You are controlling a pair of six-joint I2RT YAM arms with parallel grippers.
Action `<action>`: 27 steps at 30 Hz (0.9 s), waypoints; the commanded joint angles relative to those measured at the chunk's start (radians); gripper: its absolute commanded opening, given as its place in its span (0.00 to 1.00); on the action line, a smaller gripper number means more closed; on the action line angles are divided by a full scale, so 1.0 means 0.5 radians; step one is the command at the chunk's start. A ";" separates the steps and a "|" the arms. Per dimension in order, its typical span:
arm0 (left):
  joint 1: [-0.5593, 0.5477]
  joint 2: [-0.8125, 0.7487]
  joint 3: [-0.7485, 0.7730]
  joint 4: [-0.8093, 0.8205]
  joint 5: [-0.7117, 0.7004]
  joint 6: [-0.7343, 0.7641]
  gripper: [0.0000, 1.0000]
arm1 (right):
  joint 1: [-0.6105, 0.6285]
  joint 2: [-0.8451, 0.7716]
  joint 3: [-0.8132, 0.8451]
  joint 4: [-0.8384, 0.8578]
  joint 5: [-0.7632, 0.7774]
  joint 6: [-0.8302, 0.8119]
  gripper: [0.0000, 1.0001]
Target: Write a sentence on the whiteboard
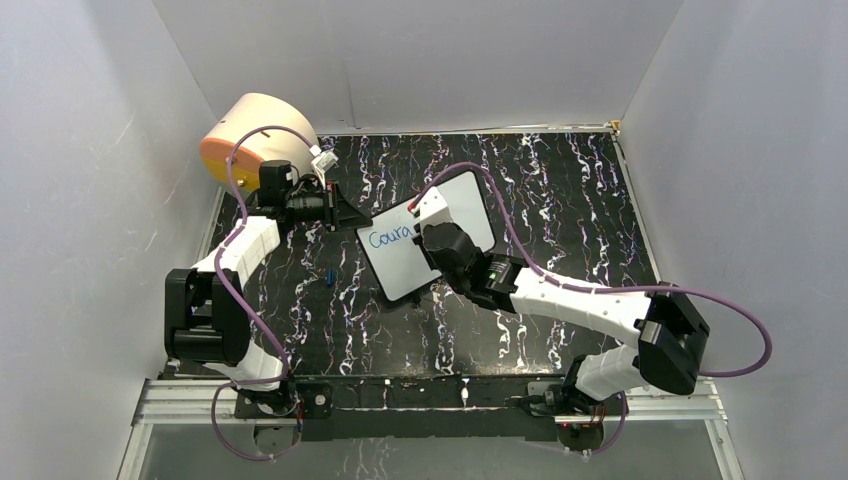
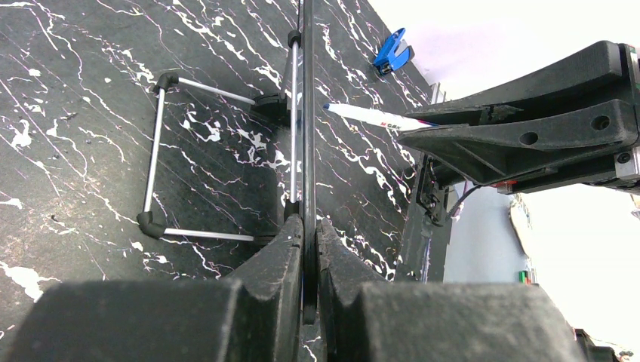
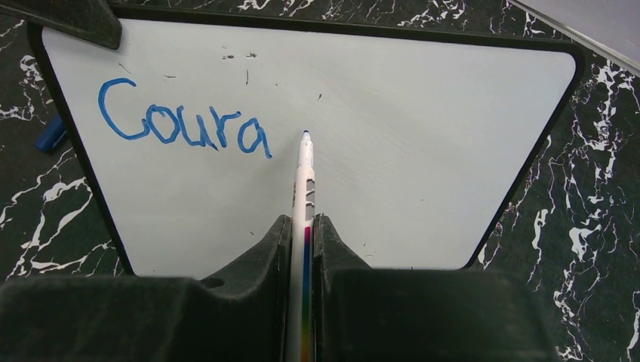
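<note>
left tool [image 2: 306, 230] clamped, right tool [image 3: 302, 225] clamped (outstretched)

**Soft light, one blown-out corner**

Diffuse overhead light leaves only faint shadows. The left wrist view burns white at its upper right. Both wrist views blur their near fingers [image 3: 260, 264]; the marker [image 3: 305, 181] tip and whiteboard [image 3: 423, 151] are sharp.

Top camera looks down; both close wrist cameras share the whiteboard [image 3: 423, 151].
</note>
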 commanded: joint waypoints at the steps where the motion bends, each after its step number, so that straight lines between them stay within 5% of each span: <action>1: -0.016 0.034 0.014 -0.122 -0.056 0.070 0.00 | -0.013 0.007 0.024 0.146 0.025 -0.027 0.00; 27: -0.016 0.040 0.015 -0.121 -0.040 0.073 0.00 | -0.023 0.114 0.086 0.221 -0.028 -0.054 0.00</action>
